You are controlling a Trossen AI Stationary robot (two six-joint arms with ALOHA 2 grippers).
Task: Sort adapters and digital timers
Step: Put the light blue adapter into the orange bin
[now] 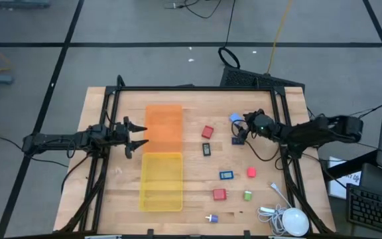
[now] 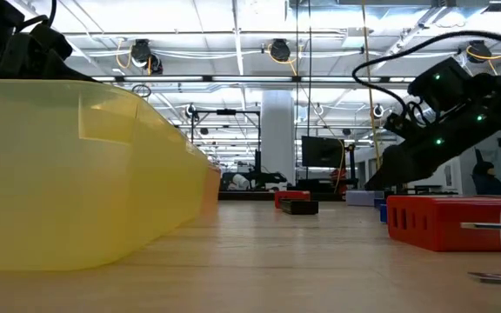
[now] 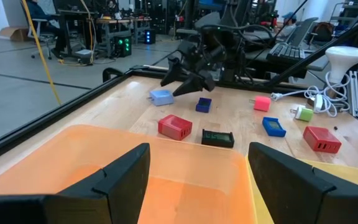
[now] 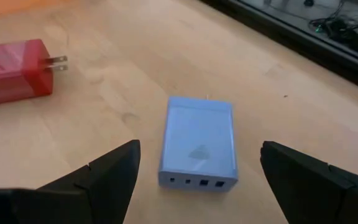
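High view: a pale wooden table (image 1: 111, 166) with a black frame stands on a grey floor crossed by dark lines. An orange bin (image 1: 164, 127) and a yellow bin (image 1: 162, 180) lie end to end. The left gripper (image 1: 138, 135) waits at the orange bin's 9 o'clock edge, jaws open. The right gripper (image 1: 241, 126) hovers, jaws spread and empty, just beside the light blue adapter (image 1: 235, 118) at the table's 1 o'clock. Red adapters (image 1: 207, 132), a pink adapter (image 1: 251, 172) and a green adapter (image 1: 247, 195) lie apart, with digital timers (image 1: 206, 150) between them.

Low view: a workshop hall with ceiling lights extends behind the yellow bin wall.

Left wrist view: benches and monitors stand beyond the table.

Right wrist view: the light blue adapter lies flat on the wood between the open fingers (image 4: 104, 174), touching neither.
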